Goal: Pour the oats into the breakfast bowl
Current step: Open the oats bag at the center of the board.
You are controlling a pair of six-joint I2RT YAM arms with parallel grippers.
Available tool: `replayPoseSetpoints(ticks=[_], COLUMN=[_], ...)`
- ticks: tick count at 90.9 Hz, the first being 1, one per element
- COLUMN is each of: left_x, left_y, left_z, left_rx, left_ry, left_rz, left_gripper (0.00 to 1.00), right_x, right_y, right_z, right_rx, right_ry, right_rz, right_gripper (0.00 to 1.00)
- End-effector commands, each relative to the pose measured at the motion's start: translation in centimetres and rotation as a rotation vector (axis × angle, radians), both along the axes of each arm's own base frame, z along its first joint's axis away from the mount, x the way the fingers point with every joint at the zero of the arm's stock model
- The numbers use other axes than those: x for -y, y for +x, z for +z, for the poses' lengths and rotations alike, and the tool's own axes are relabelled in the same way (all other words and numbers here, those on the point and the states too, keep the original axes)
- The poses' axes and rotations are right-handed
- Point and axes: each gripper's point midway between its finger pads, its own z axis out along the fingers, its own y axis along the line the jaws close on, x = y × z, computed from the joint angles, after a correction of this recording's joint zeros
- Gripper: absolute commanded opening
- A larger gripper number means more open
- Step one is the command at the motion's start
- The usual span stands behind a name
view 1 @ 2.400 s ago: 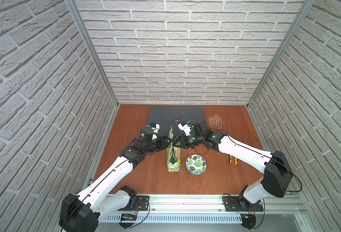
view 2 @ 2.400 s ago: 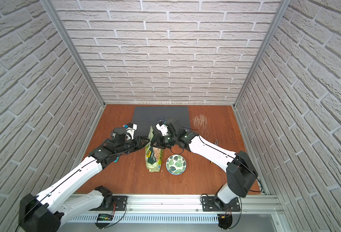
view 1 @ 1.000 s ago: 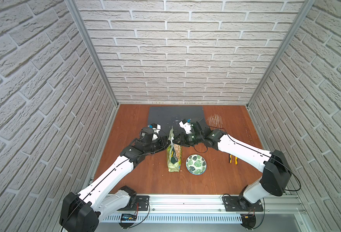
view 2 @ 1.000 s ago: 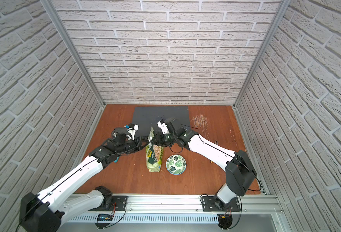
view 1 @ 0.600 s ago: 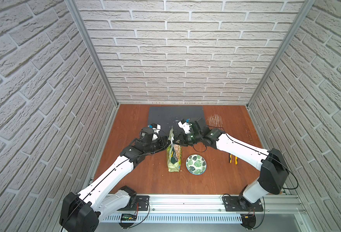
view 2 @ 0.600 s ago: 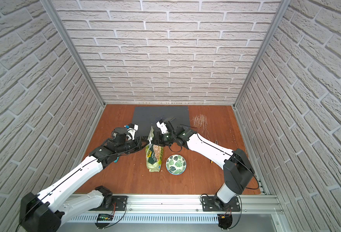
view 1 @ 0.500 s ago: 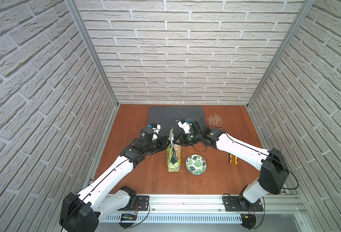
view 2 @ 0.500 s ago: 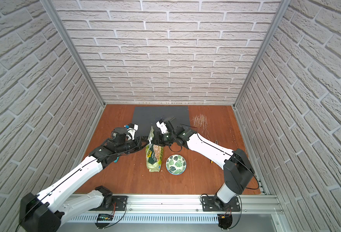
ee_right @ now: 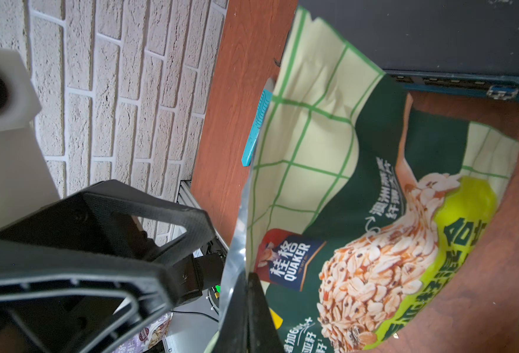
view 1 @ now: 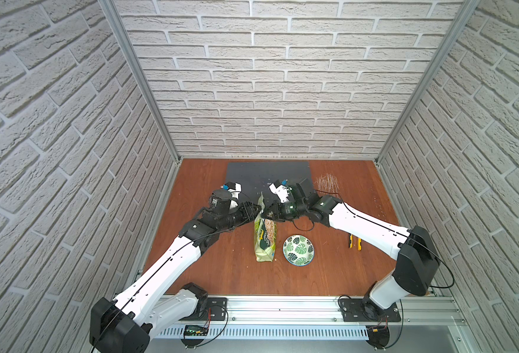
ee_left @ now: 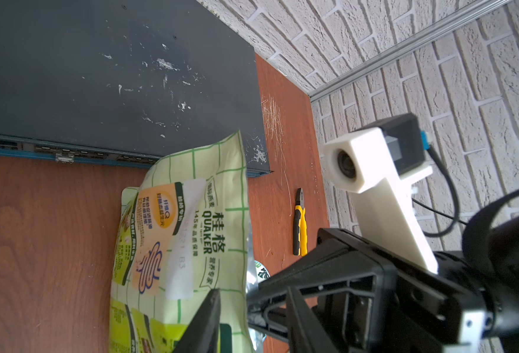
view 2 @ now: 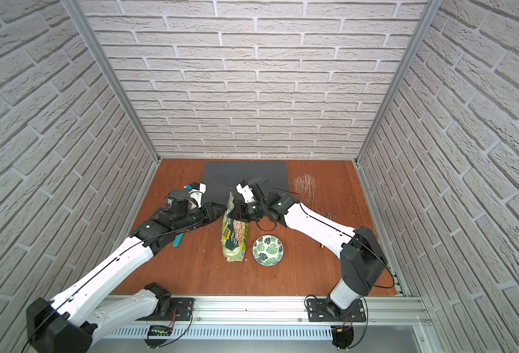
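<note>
Presently: one oats pouch point(view 1: 264, 235), one bowl point(view 1: 298, 250), one pliers point(ee_left: 300, 226).

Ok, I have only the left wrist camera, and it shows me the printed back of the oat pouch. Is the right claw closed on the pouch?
Observer: Yes. The right wrist view shows the right claw shut on the top edge of the oat pouch.
Operator: Thank you. Where does the bowl stand? I see only a small piece of it.
Observer: In both top views the breakfast bowl stands on the table close beside the pouch's lower end, to the robot's right of it.
Operator: Are there oats inside it?
Observer: No, its leaf-patterned inside is bare.
</note>
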Motion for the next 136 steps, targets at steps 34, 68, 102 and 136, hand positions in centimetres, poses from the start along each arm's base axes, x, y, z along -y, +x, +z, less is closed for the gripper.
replayPoseSetpoints(ticks=[34,68,102,136], left_x=[0.6,-1.0,-1.2,0.2], left_y=[1.3,0.8,0.7,1.3], left_z=[-0.7,-0.5,0.6,1.0], left_rx=[-0.021,0.007,0.025,0.017], left_ry=[0.013,0.07,0.087,0.045], left_rz=[-0.007,0.044,0.039,0.001], left_gripper=[0.11,0.0,0.0,0.34], right_x=[-0.8,2.4,1.9,0.8], right_y=[-0.8,-0.1,-0.4,-1.0], right_z=[2.4,1.8,2.2,2.0], right_rx=[0.054,0.148,0.159,0.131], right_ry=[0.042,-0.154,-0.145,-0.103], right_rz=[0.051,-0.002,0.017,0.037], right_gripper=[0.03,0.03,0.03,0.03])
